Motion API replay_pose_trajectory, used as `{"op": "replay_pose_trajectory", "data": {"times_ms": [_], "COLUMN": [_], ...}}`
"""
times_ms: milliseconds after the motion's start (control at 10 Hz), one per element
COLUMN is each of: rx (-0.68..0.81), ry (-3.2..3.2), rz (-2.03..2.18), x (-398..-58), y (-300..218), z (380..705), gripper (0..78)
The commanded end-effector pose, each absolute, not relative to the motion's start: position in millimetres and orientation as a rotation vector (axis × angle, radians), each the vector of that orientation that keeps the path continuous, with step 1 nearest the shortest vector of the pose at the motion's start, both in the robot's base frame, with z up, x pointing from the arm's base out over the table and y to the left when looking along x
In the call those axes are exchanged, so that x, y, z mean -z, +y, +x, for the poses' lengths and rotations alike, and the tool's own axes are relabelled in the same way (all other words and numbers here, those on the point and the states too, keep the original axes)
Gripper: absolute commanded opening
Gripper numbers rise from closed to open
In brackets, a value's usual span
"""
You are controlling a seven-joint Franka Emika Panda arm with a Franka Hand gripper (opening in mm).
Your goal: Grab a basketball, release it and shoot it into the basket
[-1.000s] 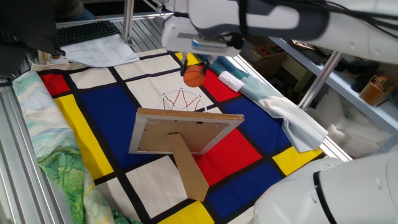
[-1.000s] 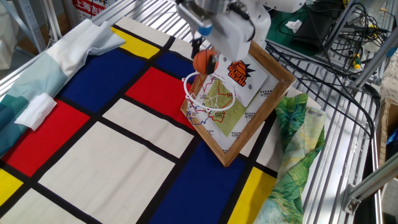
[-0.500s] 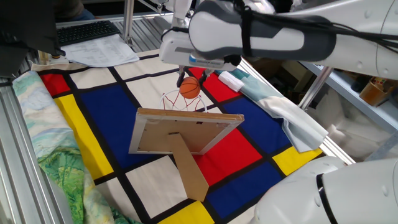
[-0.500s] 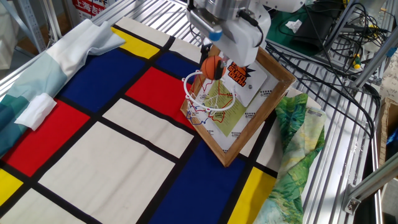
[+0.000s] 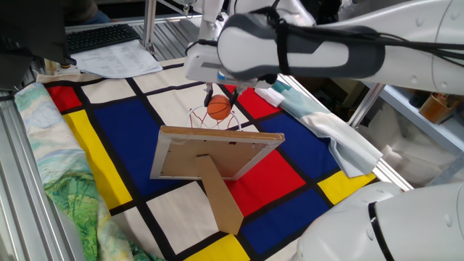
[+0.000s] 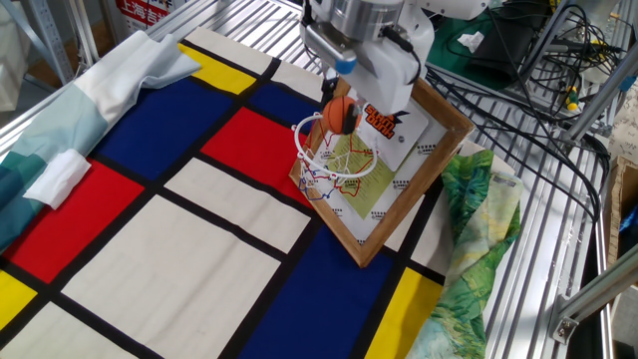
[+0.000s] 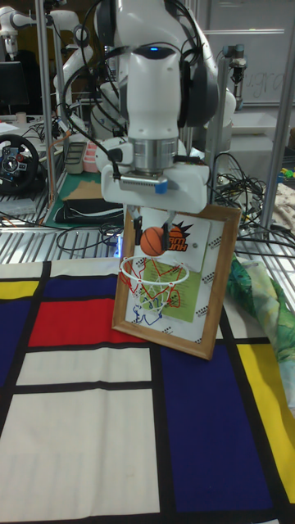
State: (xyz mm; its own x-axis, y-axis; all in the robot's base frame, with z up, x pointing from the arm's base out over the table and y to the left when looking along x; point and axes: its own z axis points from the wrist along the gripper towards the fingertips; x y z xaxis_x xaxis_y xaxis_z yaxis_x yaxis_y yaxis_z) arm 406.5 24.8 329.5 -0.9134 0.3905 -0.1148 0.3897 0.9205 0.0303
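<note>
The small orange basketball [image 5: 219, 107] [image 6: 342, 115] [image 7: 153, 241] hangs just above the basket, held between my gripper's dark fingers. My gripper [image 5: 219, 101] [image 6: 340, 106] [image 7: 153, 235] points straight down and is shut on the ball. The basket [image 5: 214, 118] [image 6: 335, 155] [image 7: 154, 277] is a white wire hoop with a red-and-blue net, fixed to a tan framed board [image 5: 217, 152] [image 6: 409, 165] [image 7: 201, 278]. The ball sits right over the hoop's opening, close to the board's printed face.
A colour-block cloth [image 6: 179, 209] covers the table. Pale folded fabric [image 6: 90, 95] [image 5: 326, 123] lies along one side, a green patterned cloth [image 6: 478, 229] [image 5: 69, 210] on the other. A cardboard prop [image 5: 221, 196] braces the board from behind. Cables and a metal frame surround the table.
My gripper has carried the basketball a little lower and slightly sideways, from higher above the hoop to just over it.
</note>
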Motion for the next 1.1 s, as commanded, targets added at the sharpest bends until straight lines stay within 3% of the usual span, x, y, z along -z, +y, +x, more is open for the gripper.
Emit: {"op": "replay_pose_trajectory", "data": {"times_ms": [100, 200, 1100], "rx": [-0.003, -0.003, -0.003], "ry": [2.950, 2.950, 2.950], "rz": [0.612, 0.612, 0.612], "x": [-327.8, -327.8, -327.8], "y": [25.1, 25.1, 25.1], "z": [407.7, 407.7, 407.7], "gripper": [1.3, 77.4, 77.4]}}
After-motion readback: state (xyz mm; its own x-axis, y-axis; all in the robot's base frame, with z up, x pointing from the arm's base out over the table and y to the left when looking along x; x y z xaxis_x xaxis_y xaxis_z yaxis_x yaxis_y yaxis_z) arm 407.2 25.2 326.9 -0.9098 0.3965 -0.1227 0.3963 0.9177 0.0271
